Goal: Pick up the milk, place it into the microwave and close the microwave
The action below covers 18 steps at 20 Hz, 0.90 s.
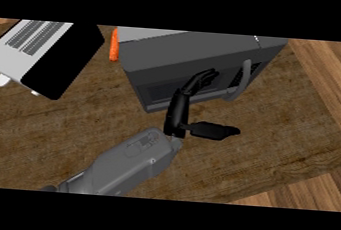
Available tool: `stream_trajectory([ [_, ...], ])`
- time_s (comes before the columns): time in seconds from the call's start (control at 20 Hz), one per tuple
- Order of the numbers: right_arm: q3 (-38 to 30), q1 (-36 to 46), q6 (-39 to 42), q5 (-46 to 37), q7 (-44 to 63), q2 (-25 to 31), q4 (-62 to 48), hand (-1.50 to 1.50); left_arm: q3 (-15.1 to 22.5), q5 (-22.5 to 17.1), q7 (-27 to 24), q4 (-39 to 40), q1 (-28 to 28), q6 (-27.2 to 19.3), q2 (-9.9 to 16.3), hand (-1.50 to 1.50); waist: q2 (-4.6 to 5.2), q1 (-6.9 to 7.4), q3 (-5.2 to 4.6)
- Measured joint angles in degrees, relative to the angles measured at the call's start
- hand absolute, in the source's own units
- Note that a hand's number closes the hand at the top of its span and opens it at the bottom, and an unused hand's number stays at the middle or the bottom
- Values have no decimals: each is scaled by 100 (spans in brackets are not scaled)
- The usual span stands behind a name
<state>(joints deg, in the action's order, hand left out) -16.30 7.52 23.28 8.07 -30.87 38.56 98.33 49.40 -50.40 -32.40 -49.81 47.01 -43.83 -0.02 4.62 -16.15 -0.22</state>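
Though shut, dark grey microwave (200, 54), pale handle (244, 77).

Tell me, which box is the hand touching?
The dark grey microwave in the middle: the left hand has its fingers on its front. The white-and-black box at the upper left stands apart.

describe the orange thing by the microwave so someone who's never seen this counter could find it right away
Start at the dark grey microwave at the top middle of the wooden counter, where the robot hand reaches its door. At the microwave's upper left corner a thin orange object sticks out. It is the only bright orange item; the white and black appliance further left shares none of that colour.
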Motion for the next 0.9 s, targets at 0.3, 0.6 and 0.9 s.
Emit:
stream_trajectory([
  [0.3, 35, 220, -57, -85, 32, 39, -87, 150, 49, -203, -221, 45, 62, 9, 0, -150, 47, 7, 6],
  [0.6, 185, 333, 66, 287, 70, -257, -322, -150, 108, -363, -397, 71, 125, 55, -1, -150, 98, 44, 33],
  [0.9, 368, 397, 446, 1028, 285, -583, -739, -150, 150, -509, -557, 101, 164, 88, 0, -150, 129, 53, 33],
])
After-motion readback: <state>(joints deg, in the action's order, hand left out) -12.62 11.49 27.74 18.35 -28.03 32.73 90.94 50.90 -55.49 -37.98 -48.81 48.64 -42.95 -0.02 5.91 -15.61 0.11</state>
